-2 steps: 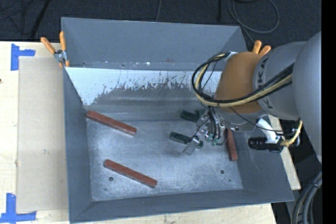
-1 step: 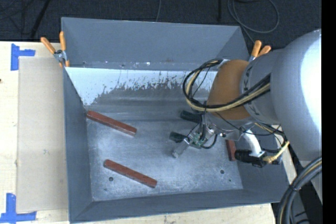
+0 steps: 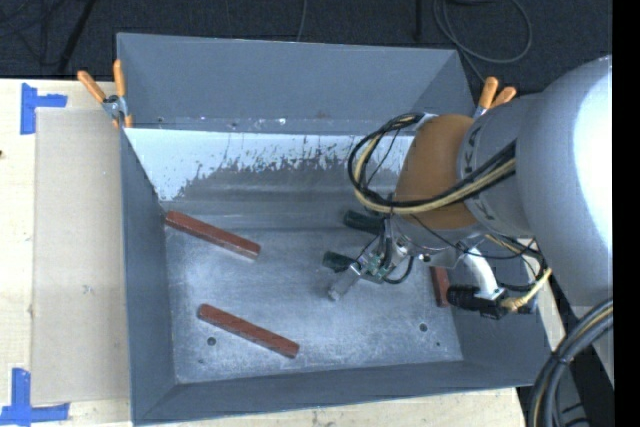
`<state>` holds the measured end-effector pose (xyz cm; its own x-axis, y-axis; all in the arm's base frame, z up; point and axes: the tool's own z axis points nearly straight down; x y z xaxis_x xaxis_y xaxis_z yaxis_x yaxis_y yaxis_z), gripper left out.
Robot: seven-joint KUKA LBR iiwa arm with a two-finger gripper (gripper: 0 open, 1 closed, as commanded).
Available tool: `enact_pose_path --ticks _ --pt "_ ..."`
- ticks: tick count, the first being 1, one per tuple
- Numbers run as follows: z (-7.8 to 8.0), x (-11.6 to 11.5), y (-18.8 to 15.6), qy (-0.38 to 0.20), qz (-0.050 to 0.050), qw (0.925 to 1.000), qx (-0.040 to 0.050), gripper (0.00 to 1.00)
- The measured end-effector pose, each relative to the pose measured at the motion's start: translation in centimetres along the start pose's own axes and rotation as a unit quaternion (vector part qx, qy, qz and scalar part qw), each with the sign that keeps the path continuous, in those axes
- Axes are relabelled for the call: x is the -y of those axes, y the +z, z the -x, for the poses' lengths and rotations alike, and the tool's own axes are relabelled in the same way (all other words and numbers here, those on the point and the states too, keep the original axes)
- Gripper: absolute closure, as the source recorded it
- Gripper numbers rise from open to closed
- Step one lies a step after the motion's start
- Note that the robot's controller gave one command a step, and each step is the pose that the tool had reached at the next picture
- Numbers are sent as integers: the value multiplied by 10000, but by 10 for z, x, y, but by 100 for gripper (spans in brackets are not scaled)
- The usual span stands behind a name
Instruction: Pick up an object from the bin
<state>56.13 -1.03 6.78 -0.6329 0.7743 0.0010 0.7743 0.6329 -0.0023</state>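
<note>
**Three red-brown sticks, none picked up**

From above, the bin (image 3: 280,95) has two long sticks on its left side. The upper stick (image 3: 212,235) and the lower stick (image 3: 247,331) both slant down to the right. A short red-brown piece (image 3: 440,286) lies by the right wall, partly under the arm. The gripper (image 3: 337,276) hangs low over bare floor between them. Whether it is open or closed is not clear.
</note>
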Motion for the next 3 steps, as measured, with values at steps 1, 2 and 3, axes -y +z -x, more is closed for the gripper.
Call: enact_pose_path --ticks 1,2,3 --pt "0 0 -1 -11 3 10000 4 100" --pt "1 -1 -61 -40 27 10000 19 100" --pt "1 -1 -89 -73 18 10000 9 100"
